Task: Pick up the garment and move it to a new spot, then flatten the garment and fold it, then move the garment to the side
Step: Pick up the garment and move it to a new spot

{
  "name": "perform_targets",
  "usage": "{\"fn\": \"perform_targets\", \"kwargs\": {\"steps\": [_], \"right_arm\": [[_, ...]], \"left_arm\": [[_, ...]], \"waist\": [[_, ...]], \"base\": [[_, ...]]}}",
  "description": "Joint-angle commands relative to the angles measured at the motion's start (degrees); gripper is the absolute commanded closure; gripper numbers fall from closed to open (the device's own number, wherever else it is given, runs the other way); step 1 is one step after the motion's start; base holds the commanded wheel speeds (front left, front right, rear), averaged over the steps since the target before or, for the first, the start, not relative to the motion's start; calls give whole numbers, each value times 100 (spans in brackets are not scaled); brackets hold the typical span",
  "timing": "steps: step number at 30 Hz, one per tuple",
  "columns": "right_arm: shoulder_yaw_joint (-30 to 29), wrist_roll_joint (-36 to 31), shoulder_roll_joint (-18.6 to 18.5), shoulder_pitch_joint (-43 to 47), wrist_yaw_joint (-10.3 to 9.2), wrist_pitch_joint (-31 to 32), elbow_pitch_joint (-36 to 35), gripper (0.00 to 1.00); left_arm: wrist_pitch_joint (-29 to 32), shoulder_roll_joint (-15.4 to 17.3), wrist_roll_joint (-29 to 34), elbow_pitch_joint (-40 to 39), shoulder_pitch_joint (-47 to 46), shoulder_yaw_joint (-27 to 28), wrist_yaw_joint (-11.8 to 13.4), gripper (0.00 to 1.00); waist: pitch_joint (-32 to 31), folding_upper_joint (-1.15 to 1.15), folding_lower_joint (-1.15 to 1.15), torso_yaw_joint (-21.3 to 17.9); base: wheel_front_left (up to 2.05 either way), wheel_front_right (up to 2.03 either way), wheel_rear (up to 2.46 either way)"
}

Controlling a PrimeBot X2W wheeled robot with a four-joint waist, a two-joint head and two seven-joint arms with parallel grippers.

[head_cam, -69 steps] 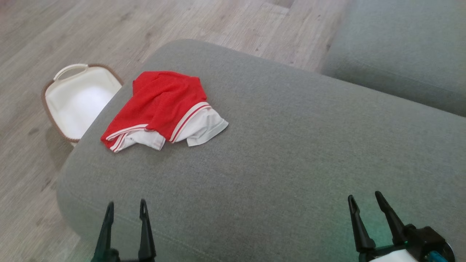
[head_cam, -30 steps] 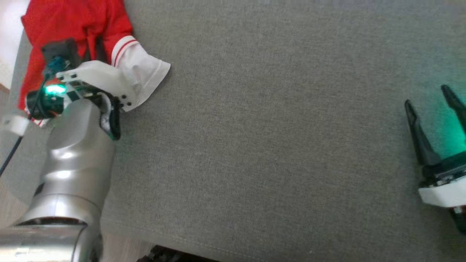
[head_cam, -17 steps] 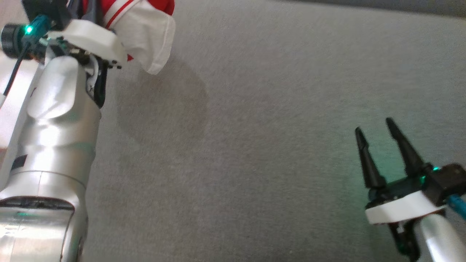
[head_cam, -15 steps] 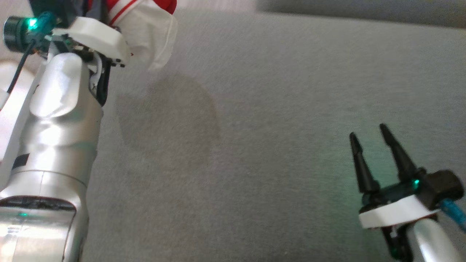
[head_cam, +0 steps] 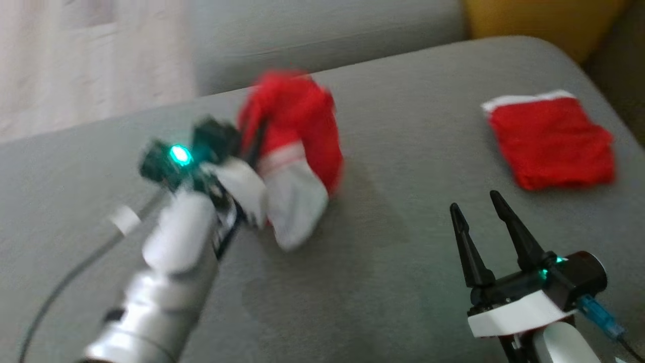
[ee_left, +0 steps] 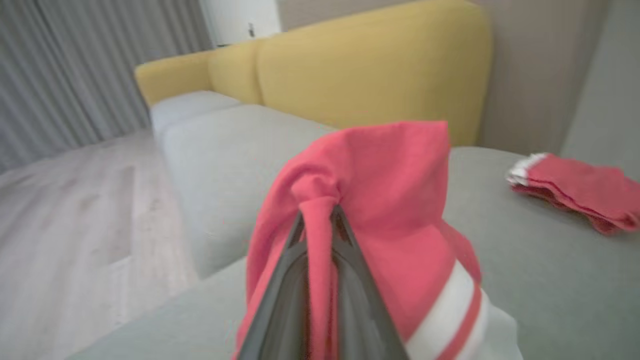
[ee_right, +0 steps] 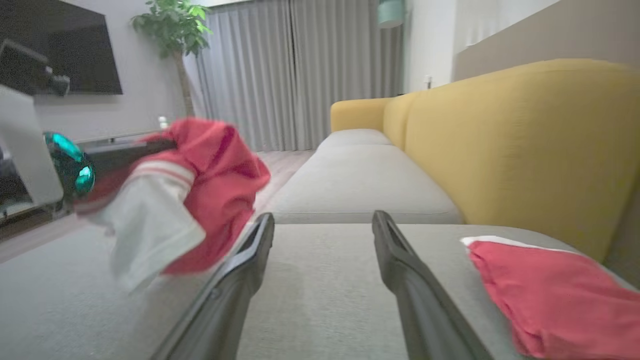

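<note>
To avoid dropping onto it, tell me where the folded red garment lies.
Head view: the folded red garment lies flat at the grey sofa cushion's right end, beyond the open right gripper, near the yellow backrest.

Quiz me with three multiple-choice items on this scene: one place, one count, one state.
1. Where does the folded garment lie? A cushion; B floor; C basket.
2. How many red garments show? A one; B two; C three.
3. The left tool is: A open, empty; B open, pressing the cushion; C shut on the held garment.
Answers: 1 A, it lies flat on the grey top; 2 B, one hangs and one lies folded; 3 C, a red fold is pinched in it.
</note>
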Motion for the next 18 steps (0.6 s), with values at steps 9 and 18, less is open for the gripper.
{"fn": "perform_targets", "kwargs": {"steps": [9, 18], "right_arm": [[71, 141, -7, -251, -4, -32, -275, 0], [-197, 112, 59, -65, -4, -32, 5, 0]], "left_arm": [[-420, -89, -422, -13, 557, -798, 243, 0], [-984, -93, -1162, -1091, 1065, -1728, 1390, 0]], "waist": [[785, 0, 1, -893], [238, 0, 1, -244]], "base": [[0, 0, 0], [0, 0, 0]]}}
